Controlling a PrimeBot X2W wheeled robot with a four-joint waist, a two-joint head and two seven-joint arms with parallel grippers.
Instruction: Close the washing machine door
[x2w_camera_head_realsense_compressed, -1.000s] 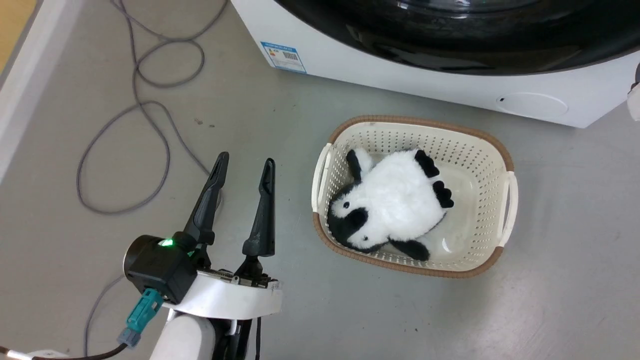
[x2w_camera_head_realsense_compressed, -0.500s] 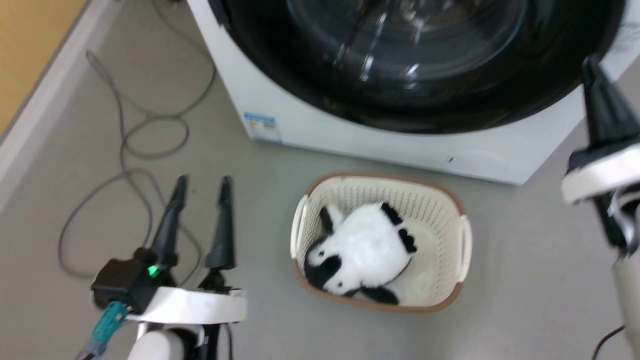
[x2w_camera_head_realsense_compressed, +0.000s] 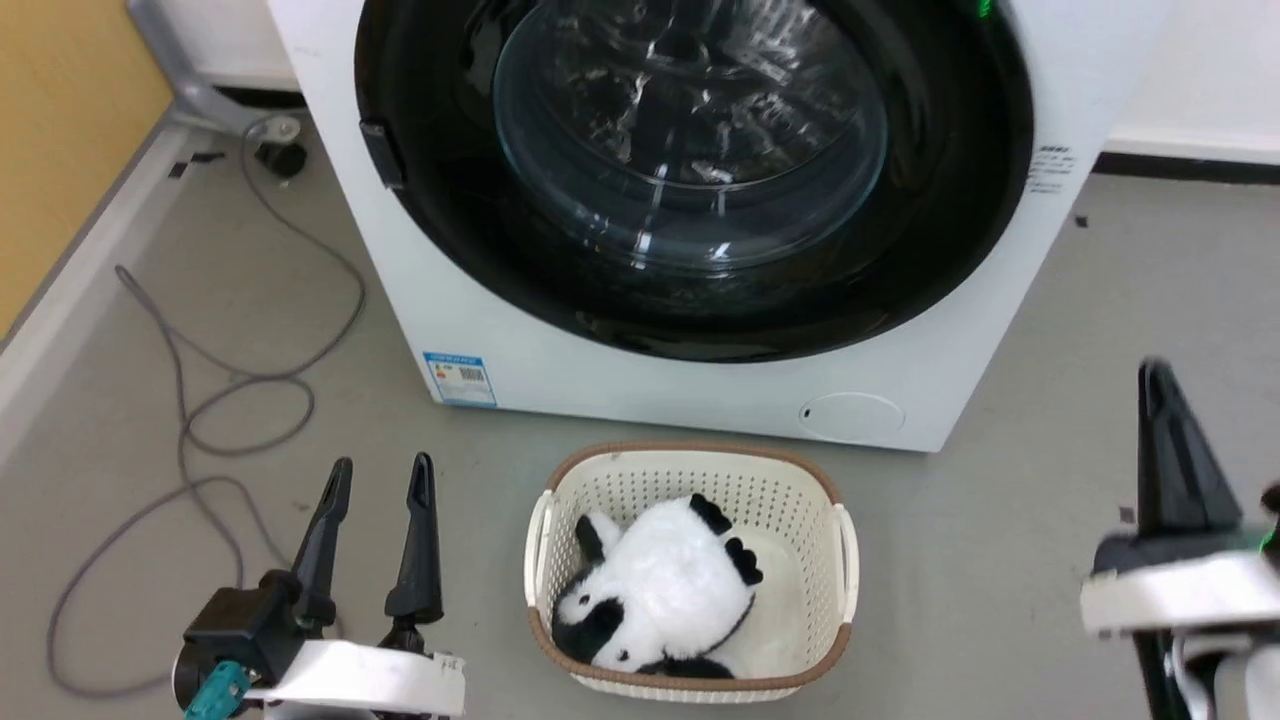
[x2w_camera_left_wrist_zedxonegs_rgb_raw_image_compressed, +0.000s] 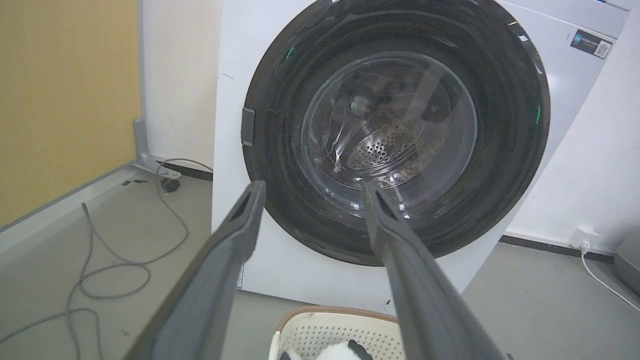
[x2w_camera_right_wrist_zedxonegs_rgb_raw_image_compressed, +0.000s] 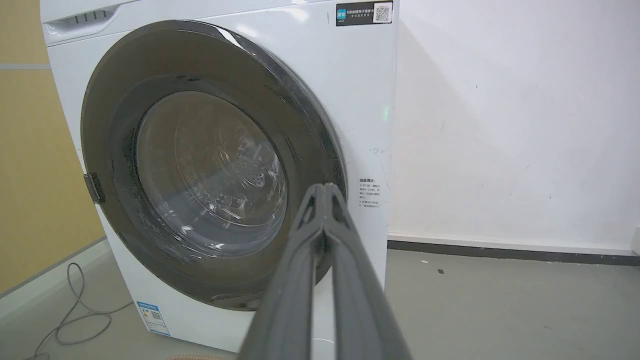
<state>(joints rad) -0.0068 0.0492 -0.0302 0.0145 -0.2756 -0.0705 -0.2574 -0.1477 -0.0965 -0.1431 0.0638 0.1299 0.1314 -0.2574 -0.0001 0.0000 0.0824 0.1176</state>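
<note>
Glossy black washing machine door (x2w_camera_head_realsense_compressed: 690, 170) lies flush against the white washing machine (x2w_camera_head_realsense_compressed: 640, 390). In front of it, the left pincer (x2w_camera_head_realsense_compressed: 382, 463) is spread and empty, and the right pincer (x2w_camera_right_wrist_zedxonegs_rgb_raw_image_compressed: 324, 190) is closed and empty.

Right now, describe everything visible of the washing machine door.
The washing machine door is a big round disc of glossy black, with a bulging clear glass bowl in its middle and a small dark tab on its left edge. It looks shut, flat against the white front of the washing machine. Nothing touches it.
</note>
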